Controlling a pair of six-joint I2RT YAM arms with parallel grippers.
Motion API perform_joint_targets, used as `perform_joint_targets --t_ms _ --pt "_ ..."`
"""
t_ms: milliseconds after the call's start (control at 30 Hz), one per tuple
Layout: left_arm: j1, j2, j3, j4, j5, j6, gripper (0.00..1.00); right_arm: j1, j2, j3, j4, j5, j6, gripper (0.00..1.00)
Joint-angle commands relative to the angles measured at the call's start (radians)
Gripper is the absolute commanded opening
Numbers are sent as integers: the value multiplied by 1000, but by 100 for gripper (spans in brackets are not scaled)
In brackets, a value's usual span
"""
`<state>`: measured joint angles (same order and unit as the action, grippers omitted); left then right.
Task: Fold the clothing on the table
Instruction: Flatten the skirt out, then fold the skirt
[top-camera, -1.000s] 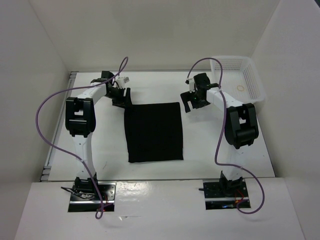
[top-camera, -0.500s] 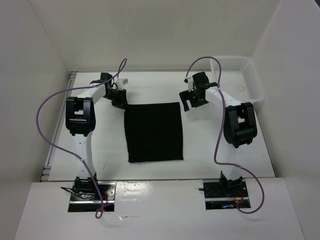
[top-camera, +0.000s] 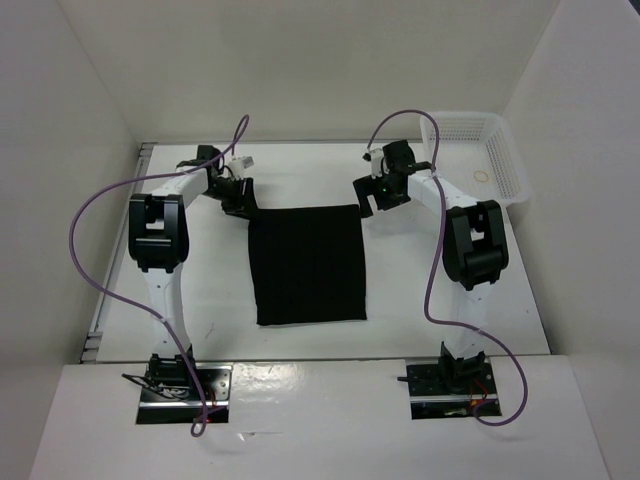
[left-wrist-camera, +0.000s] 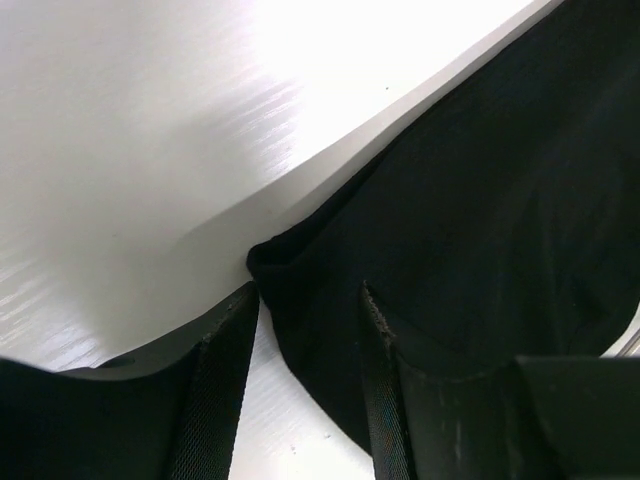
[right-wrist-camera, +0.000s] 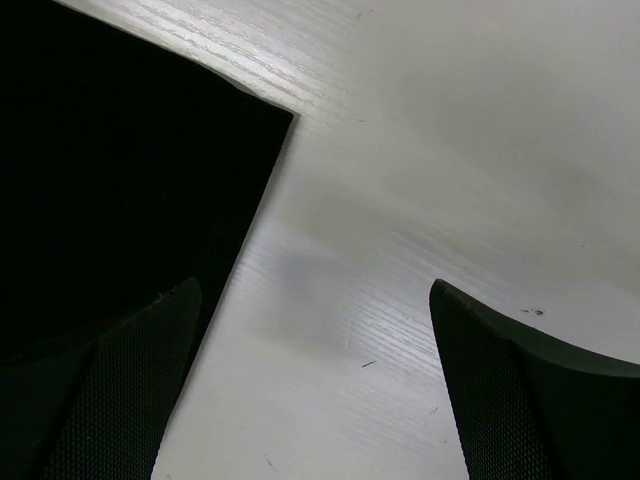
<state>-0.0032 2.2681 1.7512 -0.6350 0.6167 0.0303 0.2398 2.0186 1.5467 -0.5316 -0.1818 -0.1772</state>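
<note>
The clothing (top-camera: 307, 265) is a black rectangle lying flat in the middle of the table (top-camera: 410, 295). My left gripper (top-camera: 243, 205) is down at its far left corner. In the left wrist view that corner of the clothing (left-wrist-camera: 500, 200) is bunched up between the parted fingers of the left gripper (left-wrist-camera: 308, 295), with bare table showing beside one finger (left-wrist-camera: 215, 380). My right gripper (top-camera: 372, 200) hangs wide open just past the far right corner. In the right wrist view the clothing (right-wrist-camera: 120, 170) lies to the left of the right gripper (right-wrist-camera: 313, 290), which holds nothing.
A white mesh basket (top-camera: 480, 160) stands at the back right corner with a small ring (top-camera: 483, 178) inside. A metal rail (top-camera: 100, 320) runs along the table's left edge. White walls close in the back and sides.
The right gripper has drifted slightly back and left toward the far right corner of the clothing. The left gripper has shifted slightly at the far left corner. The clothing lies as before.
</note>
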Motion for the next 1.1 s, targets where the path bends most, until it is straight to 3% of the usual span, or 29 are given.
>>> perform_joint_targets --t_ms 0,167,333,500,633,867,1067 --pt "29 19 -33 -15 -38 42 53 10 -35 7 45 -25 -7 99" --pt "29 73 -24 -25 -23 31 51 10 -44 -13 55 -44 -7 99" --pt "29 73 -24 -15 -32 22 42 10 -54 -22 65 -54 -16 99" --pt "29 73 -15 -15 -32 11 18 10 -43 -22 74 -74 -7 99" --pt "29 73 -15 -6 -12 11 9 10 -43 -22 106 -85 4 99" --pt "29 73 -15 -6 -12 11 5 -19 -11 -39 165 -154 31 99" --pt "29 73 -15 -6 -12 11 3 -30 42 -10 176 -202 68 87"
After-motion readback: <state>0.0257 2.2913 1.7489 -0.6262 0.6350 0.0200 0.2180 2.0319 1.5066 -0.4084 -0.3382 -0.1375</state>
